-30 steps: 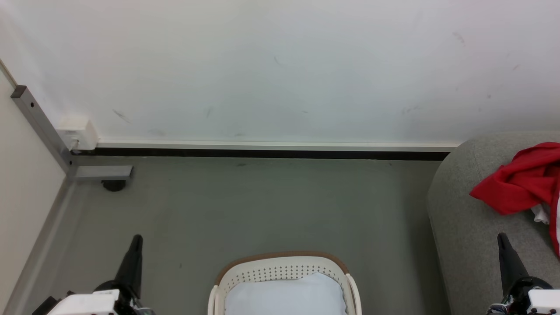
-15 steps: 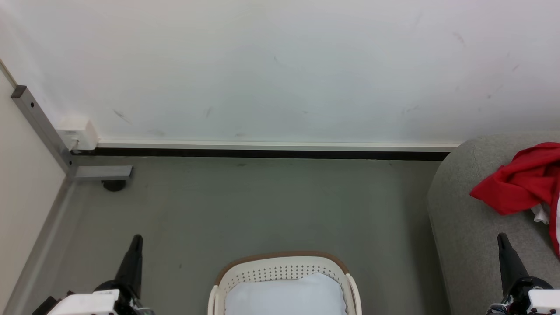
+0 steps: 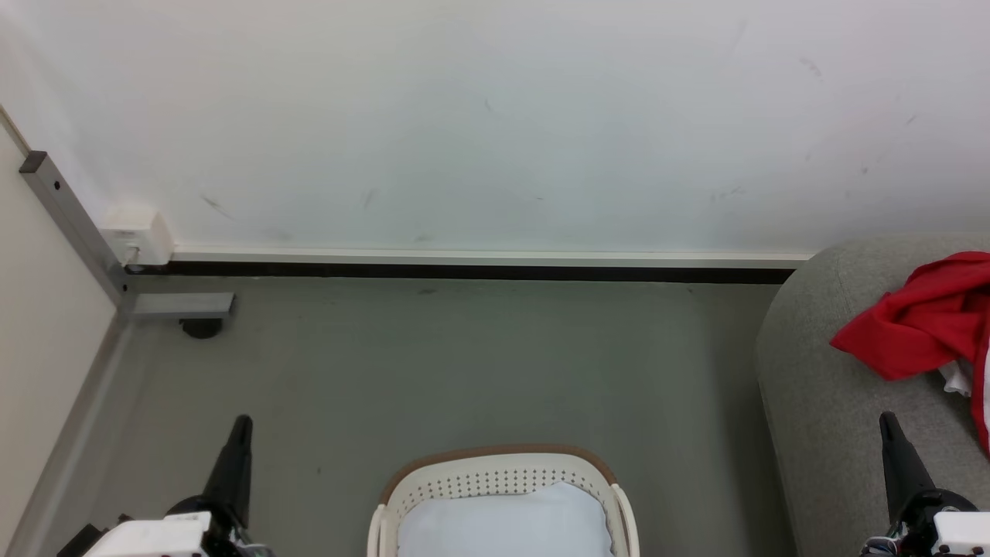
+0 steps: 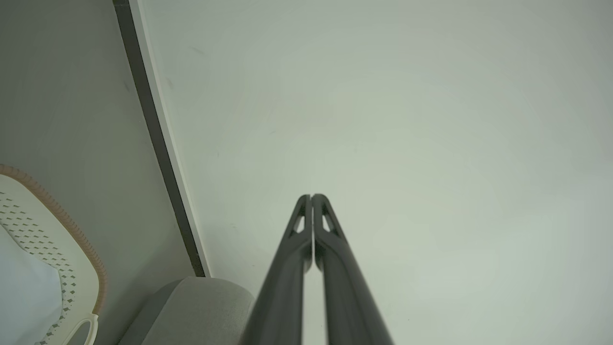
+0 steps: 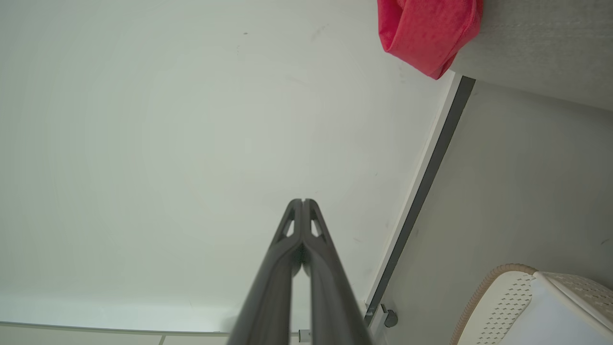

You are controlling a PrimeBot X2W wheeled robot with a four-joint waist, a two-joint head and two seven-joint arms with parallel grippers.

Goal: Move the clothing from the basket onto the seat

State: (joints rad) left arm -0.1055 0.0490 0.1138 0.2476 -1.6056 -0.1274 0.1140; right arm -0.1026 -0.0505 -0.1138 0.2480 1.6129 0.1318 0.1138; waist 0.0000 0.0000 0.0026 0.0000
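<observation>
A wide stretch of grey floor (image 3: 464,363) lies open between the basket (image 3: 495,453) at the bottom middle of the head view and the dark skirting strip (image 3: 464,271) at the foot of the white wall (image 3: 495,116). A grey metal rail (image 3: 71,224) slants down along the floor's left edge. On the right, the rounded edge of the grey seat (image 3: 820,387) bounds the floor. A pale pad (image 3: 503,520) lies in the basket.

The clothing (image 3: 920,325) lies on the seat as a crumpled red heap with a bit of white, cut off by the right edge of the view.

The right claw (image 3: 887,418) has its fingers pressed together and grips nothing. It points up over the near part of the seat, near the clothing but apart from it. The left claw (image 3: 243,421) is likewise closed and empty, over the floor to the left of the basket. It is well apart from the clothing, with the basket between them.
</observation>
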